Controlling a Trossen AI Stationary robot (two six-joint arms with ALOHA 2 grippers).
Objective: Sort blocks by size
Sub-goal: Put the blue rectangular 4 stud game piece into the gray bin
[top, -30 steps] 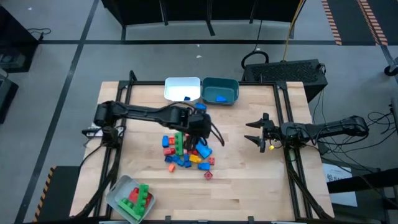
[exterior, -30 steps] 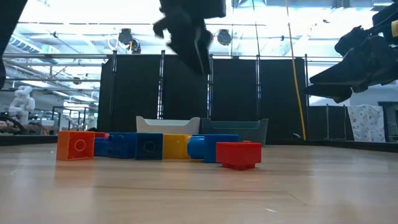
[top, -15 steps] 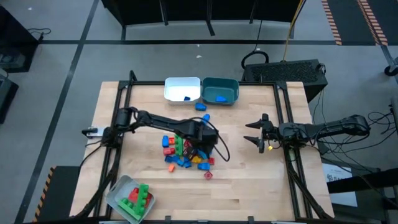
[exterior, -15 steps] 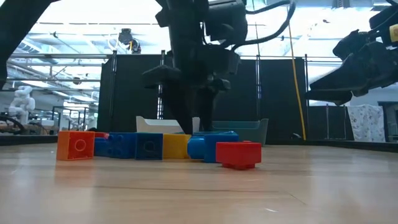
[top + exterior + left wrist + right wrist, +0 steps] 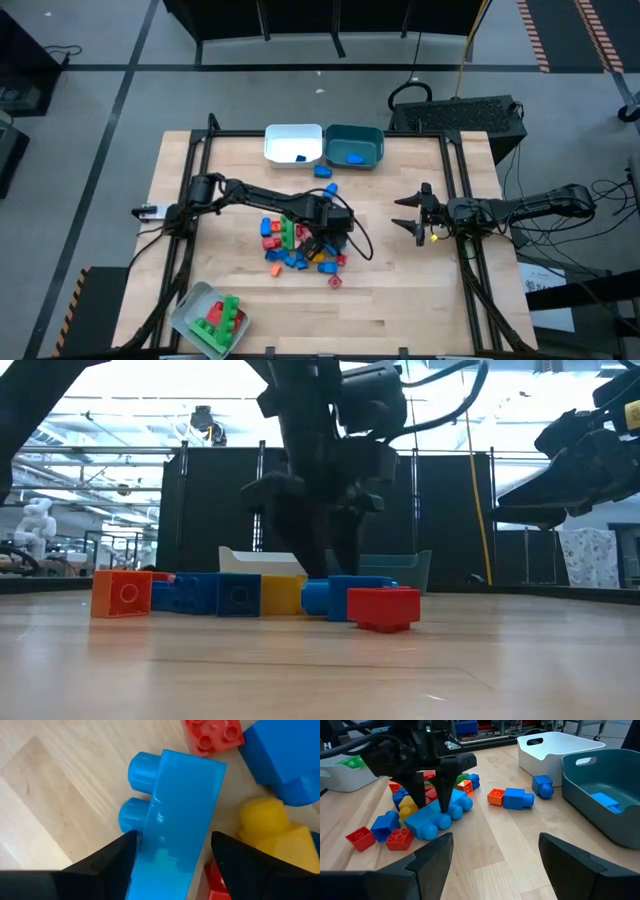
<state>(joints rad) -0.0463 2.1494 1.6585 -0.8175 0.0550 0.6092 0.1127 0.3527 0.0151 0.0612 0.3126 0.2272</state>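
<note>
The blocks lie in a loose pile [image 5: 293, 245] of blue, red, green, orange and yellow at the table's middle. My left gripper [image 5: 326, 238] is down over the pile's right side and points steeply down. It is open, one finger on each side of a light-blue block [image 5: 175, 815] that lies on its side, studs level. The right wrist view shows the same block [image 5: 434, 821] under those fingers. My right gripper [image 5: 408, 212] waits open at the table's right edge, with nothing between its fingers. My left gripper's fingers [image 5: 112, 857] stand close beside the light-blue block's two long faces, coming from above and lying across it. Whether they touch it I cannot tell. The block rests on the table.
A white bin [image 5: 293, 143] and a teal bin [image 5: 365, 150] stand at the far edge, each with a blue piece inside. Two blue blocks [image 5: 326, 180] lie loose in front of them. A clear-grey bin [image 5: 195, 310] at the near left holds green and red blocks.
My left gripper has come down toward the near edge onto the pile, and its wrist has rolled. Its fingers, which were above the blocks, now stand around the light-blue block. The light-blue block and the small red block next to it have shifted slightly; the other blocks have not moved.
</note>
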